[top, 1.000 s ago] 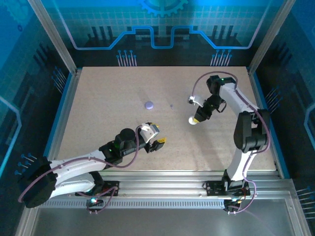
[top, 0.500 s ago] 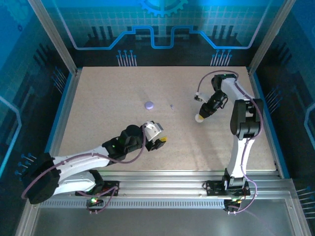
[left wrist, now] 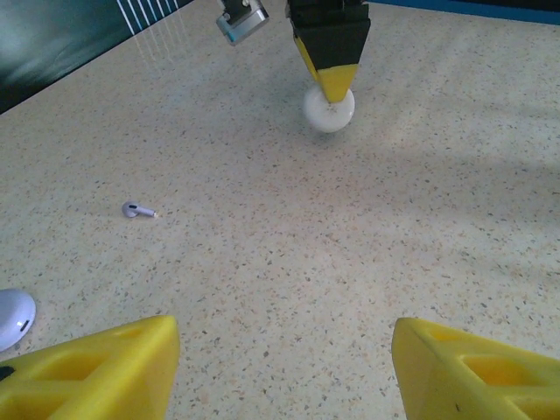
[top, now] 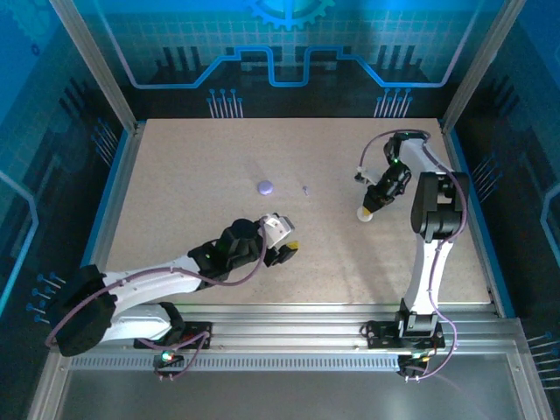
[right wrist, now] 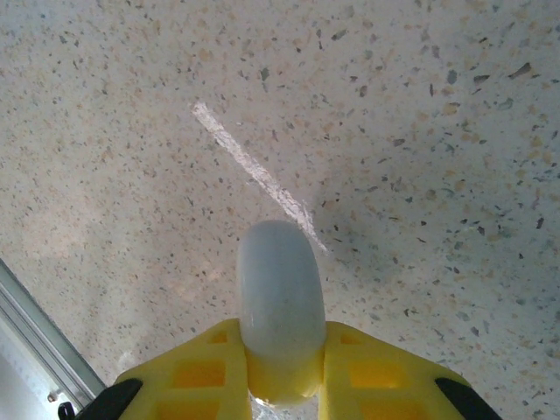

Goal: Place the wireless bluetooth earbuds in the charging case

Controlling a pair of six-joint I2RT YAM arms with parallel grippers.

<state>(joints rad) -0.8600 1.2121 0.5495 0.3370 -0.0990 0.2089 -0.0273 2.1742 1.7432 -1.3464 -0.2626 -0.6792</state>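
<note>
Looking down from the top camera, the right gripper (top: 367, 210) stands on the right half of the table (top: 192, 157), its fingers pinched on a small white round piece that looks like the charging case (top: 364, 215), held just over the surface. Well to its left lies one tiny purple earbud (top: 304, 188), and just left of that a lavender round piece (top: 266, 185); what that piece is I cannot tell. The left gripper (top: 287, 254) hovers low nearer the front edge, apart from all three. From the left wrist camera, the left gripper's two yellow fingers (left wrist: 96, 372) stand wide apart with only bare table between them. Beyond them the earbud (left wrist: 134, 210) lies on its side, the lavender piece (left wrist: 12, 318) sits at the left edge of the view, and the right gripper (left wrist: 332, 79) points down with the white case (left wrist: 329, 111) at its tip. From the right wrist camera, the case (right wrist: 280, 289) is seen edge-on, clamped between the two yellow fingers (right wrist: 197, 372), with speckled table beyond.
</note>
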